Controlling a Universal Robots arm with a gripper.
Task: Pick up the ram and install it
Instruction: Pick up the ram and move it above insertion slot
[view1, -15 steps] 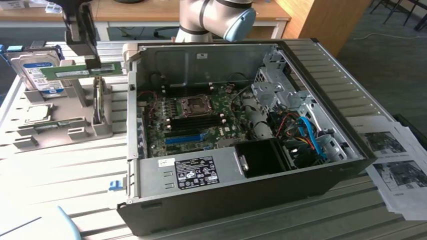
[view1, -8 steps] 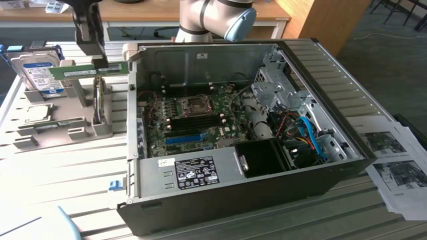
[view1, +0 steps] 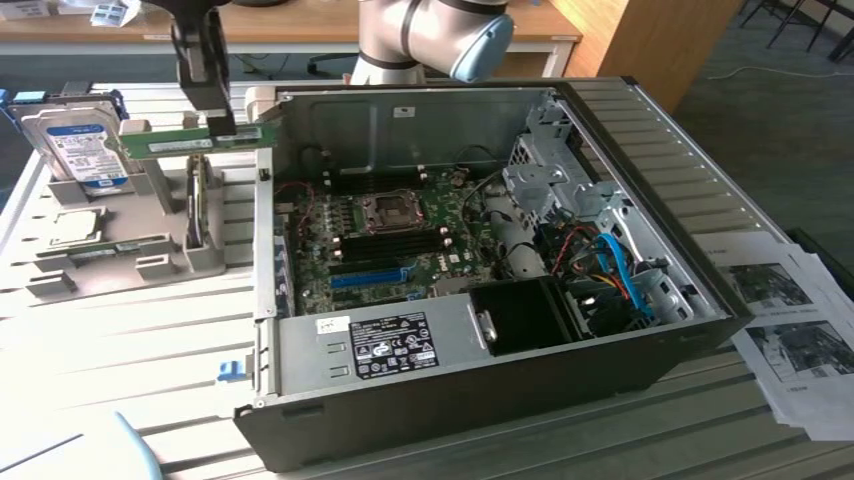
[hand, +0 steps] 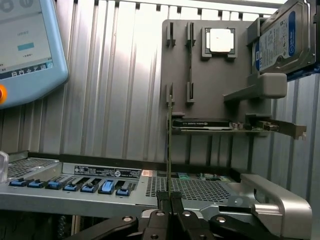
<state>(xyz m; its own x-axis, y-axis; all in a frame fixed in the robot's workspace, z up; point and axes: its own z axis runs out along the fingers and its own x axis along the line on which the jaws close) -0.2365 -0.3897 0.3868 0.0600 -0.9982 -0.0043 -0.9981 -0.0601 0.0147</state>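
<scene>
The ram (view1: 200, 140) is a thin green strip held level in the air, just above the grey holder (view1: 114, 262) and beside the open computer case's wall at the exterior view's left. My gripper (view1: 216, 128) is shut on it from above. In the wrist view the ram (hand: 169, 145) appears edge-on as a thin upright line rising from between my gripper's (hand: 169, 201) closed fingers. The motherboard (view1: 387, 230) lies inside the case, with dark memory slots near its middle and a bright blue slot (view1: 367, 277) below them.
A silver hard drive with a blue label (view1: 80, 145) stands on the grey holder, with a square chip (view1: 74, 225) and a card (hand: 200, 124) nearby. The case (view1: 641, 200) has tall walls. Papers (view1: 787, 320) lie at the exterior view's right. A teach pendant (hand: 25, 45) rests on the table.
</scene>
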